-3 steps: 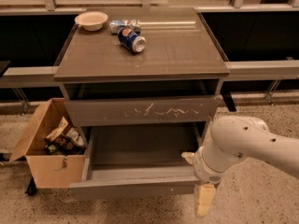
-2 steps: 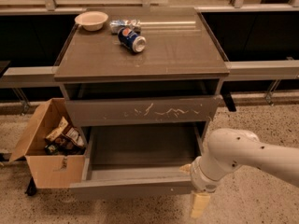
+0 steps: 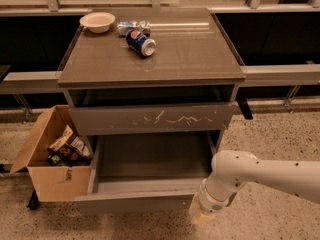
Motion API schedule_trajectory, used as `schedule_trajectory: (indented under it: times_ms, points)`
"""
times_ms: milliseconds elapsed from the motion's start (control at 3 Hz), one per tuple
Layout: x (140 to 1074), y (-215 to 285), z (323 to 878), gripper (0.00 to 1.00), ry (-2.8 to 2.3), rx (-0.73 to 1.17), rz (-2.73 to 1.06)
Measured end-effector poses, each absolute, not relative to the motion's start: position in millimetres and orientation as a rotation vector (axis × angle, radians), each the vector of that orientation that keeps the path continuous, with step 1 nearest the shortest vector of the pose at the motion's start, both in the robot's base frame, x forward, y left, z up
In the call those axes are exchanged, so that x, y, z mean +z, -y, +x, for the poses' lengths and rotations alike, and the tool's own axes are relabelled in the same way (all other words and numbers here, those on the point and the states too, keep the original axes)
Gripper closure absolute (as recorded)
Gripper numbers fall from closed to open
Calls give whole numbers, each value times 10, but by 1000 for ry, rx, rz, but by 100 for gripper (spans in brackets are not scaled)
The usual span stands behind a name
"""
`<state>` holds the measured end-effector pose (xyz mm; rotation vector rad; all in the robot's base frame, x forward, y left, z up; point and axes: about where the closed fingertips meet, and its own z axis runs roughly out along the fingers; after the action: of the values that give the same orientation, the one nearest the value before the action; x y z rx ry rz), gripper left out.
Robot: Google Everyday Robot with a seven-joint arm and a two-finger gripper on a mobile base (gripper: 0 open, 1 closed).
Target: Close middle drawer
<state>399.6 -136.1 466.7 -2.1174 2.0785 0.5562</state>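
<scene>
Below the front edge of the glossy brown counter (image 3: 190, 54), the wide, shallow grey middle drawer (image 3: 135, 202) stands pulled far out. Beneath the counter's front right corner, the cream-tipped gripper (image 3: 202, 215) sits against the drawer front's right end; whether it is parted or closed cannot be told.

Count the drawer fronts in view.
2: scratched drawer front above; middle drawer below it, pulled out, with the gripper at its front's right end. A lower one may be hidden.
</scene>
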Motion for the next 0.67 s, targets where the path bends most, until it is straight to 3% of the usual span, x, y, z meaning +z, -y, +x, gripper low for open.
schedule_trajectory:
  times_ms: [333, 667]
  points:
    - [4279, 1304, 4073, 86, -2116, 599, -2115]
    - [4204, 1285, 4030, 100, -2120, 624, -2117]
